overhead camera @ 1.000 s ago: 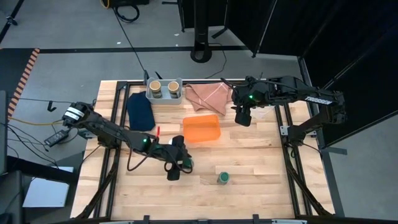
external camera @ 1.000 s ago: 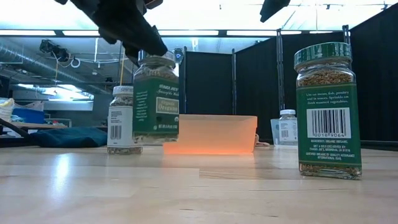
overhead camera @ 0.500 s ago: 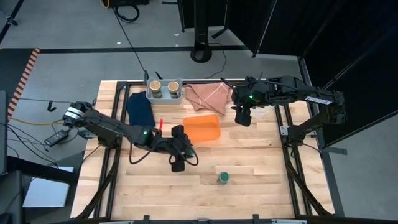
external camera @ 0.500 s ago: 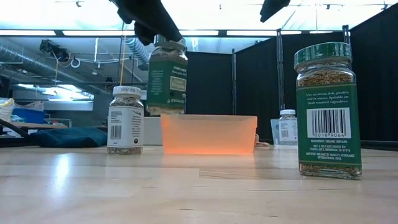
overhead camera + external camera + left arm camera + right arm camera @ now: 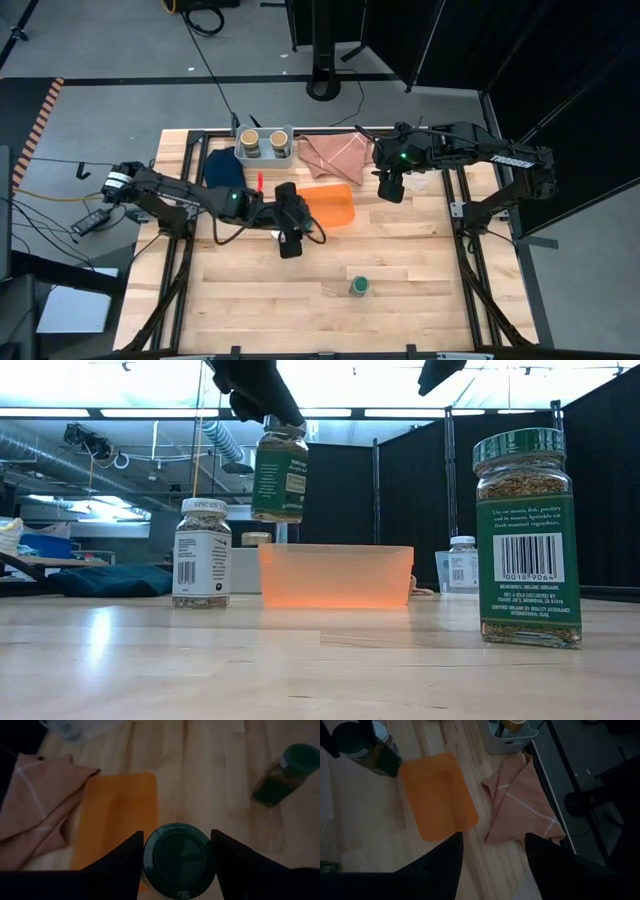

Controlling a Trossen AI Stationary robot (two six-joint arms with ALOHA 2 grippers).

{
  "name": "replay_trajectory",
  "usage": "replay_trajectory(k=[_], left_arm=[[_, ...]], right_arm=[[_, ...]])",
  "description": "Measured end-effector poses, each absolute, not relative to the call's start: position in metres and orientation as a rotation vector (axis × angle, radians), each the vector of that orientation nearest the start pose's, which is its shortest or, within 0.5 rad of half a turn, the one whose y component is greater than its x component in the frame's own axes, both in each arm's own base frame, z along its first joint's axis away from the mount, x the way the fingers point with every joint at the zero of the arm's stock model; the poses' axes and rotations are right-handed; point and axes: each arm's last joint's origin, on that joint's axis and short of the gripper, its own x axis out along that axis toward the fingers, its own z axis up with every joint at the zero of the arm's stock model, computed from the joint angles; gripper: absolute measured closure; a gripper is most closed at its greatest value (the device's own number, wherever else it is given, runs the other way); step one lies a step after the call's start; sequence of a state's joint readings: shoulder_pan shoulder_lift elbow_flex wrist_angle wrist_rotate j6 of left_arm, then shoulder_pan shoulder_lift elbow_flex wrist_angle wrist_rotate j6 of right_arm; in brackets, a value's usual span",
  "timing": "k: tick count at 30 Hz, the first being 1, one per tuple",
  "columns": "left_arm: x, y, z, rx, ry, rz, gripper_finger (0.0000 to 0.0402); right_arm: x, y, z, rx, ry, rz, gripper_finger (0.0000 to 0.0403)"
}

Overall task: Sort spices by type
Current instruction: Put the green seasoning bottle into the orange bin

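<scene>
Here the green-capped glass spice jar (image 5: 279, 470) hangs in the air, pinched between the two dark jaws of the left gripper (image 5: 176, 851), which are closed against its cap from either side. In the low view the jar is clear of the pale wooden tabletop (image 5: 400, 250), upright, above the near left edge of the translucent orange rectangular plastic tray (image 5: 336, 575). From above, the left gripper (image 5: 289, 222) sits just beside the tray's (image 5: 330, 208) left end. The jar is filled with dark green-brown herb and wears a green label; its round cap fills the gap between the jaws in the left wrist view.

A second green-capped jar with a barcode label (image 5: 527, 538) stands upright on the tabletop near the low camera, well apart from the tray. A white-capped jar with a white label (image 5: 202, 553) stands upright to the left of the tray in the low view, and another white-capped jar (image 5: 461, 565) stands far back at the right. Two tan-capped jars (image 5: 262, 141) sit side by side in the pale grey rectangular bin (image 5: 264, 157) at the back edge, beside a folded pink cloth (image 5: 333, 153).

The right gripper (image 5: 389, 186) hovers to the right of the tray, its jaws about half open and holding nothing.
</scene>
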State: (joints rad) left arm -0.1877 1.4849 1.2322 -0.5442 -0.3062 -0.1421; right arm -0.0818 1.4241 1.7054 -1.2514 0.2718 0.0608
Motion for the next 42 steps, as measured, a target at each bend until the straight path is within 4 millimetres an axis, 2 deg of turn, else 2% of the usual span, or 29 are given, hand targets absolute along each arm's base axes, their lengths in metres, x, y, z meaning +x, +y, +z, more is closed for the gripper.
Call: replay_trajectory(k=[8,13,20,24,32,42], left_arm=[[0.317,-0.02,0.299,-0.046,0.731,0.31,0.0203],[0.322,-0.005,0.306,-0.091,0.626,0.438,0.0203],[0.328,0.006,0.311,-0.148,0.518,0.538,0.0202],[0.328,0.008,0.3,-0.19,0.523,0.57,0.0202],[0.323,0.008,0.263,-0.239,0.551,0.574,0.0202],[0.313,0.024,0.232,-0.342,0.574,0.595,0.0201]], right_arm=[[0.253,-0.029,0.411,-0.037,0.96,-0.355,0.0183],[0.253,-0.029,0.411,-0.037,0.96,-0.355,0.0182],[0.253,-0.029,0.411,-0.037,0.96,-0.355,0.0183],[0.253,-0.029,0.411,-0.037,0.96,-0.355,0.0182],[0.253,-0.029,0.411,-0.037,0.959,-0.355,0.0185],[0.253,-0.029,0.411,-0.037,0.959,-0.355,0.0185]])
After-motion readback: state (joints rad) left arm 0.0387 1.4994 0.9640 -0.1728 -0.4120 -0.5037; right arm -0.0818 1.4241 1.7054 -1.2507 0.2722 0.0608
